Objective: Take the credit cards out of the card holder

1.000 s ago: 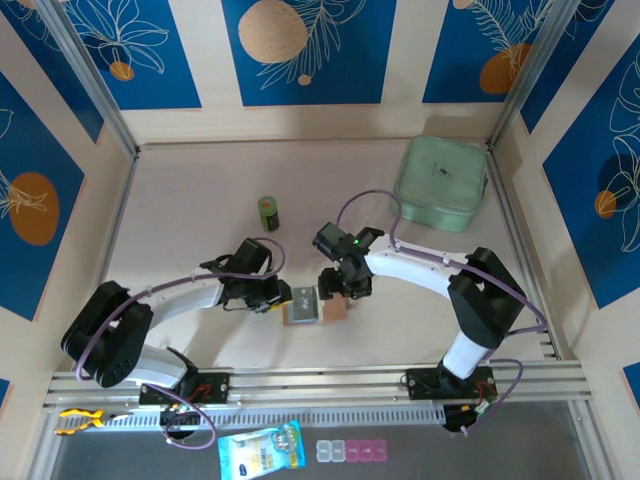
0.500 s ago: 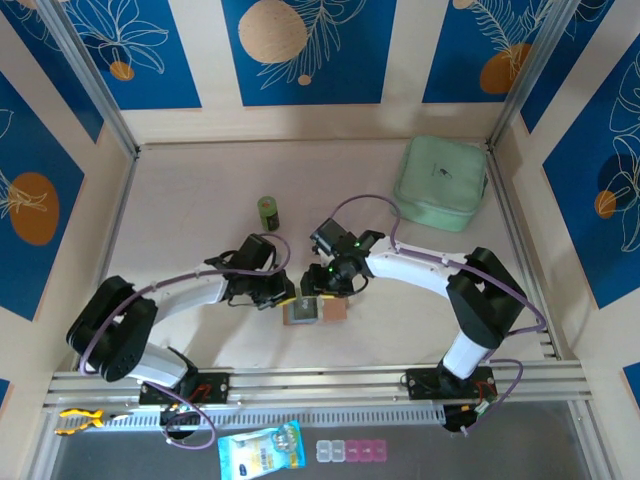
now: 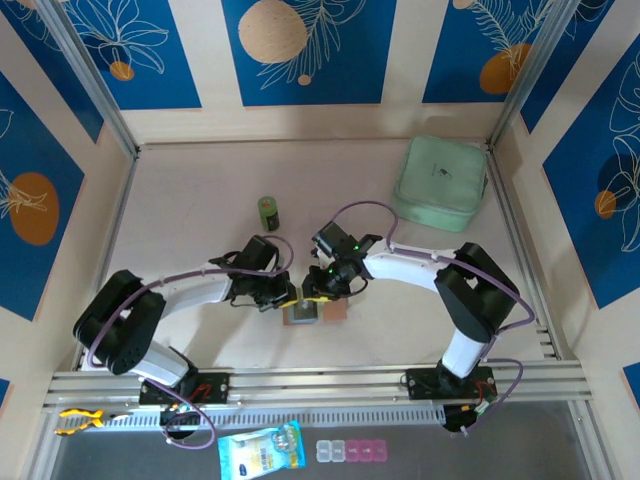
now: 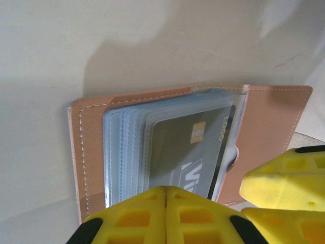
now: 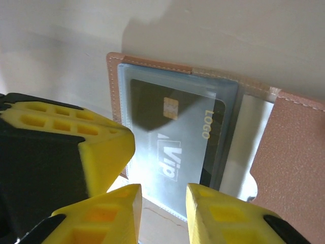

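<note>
White links and black joints are seen on the left arm (image 3: 195, 288) and right arm (image 3: 410, 268). Purple cables (image 3: 365, 204) are looped along both. Yellow, ribbed fingers (image 5: 104, 216) are fitted, and a green light (image 3: 352, 240) is lit.

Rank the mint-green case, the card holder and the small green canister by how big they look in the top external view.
1. mint-green case, clearly largest
2. card holder, partly covered
3. small green canister, smallest

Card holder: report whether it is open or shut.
Open: the card holder lies spread, its clear sleeves exposed, a dark card tucked inside one.
</note>
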Robot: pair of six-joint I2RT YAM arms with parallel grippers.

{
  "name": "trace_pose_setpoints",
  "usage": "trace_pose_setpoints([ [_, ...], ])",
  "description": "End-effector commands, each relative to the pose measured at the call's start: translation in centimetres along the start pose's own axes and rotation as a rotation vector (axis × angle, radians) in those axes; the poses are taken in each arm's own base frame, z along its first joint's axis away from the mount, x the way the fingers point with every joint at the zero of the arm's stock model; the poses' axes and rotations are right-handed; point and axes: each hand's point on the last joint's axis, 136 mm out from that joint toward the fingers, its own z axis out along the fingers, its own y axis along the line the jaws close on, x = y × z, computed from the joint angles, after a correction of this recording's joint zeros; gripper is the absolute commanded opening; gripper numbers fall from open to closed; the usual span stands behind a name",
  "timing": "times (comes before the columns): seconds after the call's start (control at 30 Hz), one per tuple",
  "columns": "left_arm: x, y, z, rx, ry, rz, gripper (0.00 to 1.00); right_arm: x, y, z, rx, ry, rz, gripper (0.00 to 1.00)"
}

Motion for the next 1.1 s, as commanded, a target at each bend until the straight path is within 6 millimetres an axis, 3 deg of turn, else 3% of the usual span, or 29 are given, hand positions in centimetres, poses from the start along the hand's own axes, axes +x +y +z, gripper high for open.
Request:
trace_pose_setpoints([
  [0.0, 0.4, 0.5, 0.3, -0.023, 0.013, 0.002, 0.08, 0.6, -0.9, 0.6, 0.01, 0.04, 0.01, 0.3],
  [0.43, 0.4, 1.3, 0.5, -0.047, 0.01, -0.011, 0.06, 0.8, -1.6, 1.7, 0.024, 0.069, 0.022, 0.28],
  [0.87, 0.5, 1.3, 0.5, -0.048, 0.011, -0.011, 0.06, 0.9, -1.5, 2.2, 0.005, 0.09, 0.024, 0.18],
  [1.07, 0.4, 1.3, 0.5, -0.047, 0.01, -0.013, 0.05, 0.9, -2.0, 2.4, 0.028, 0.096, 0.043, 0.22],
])
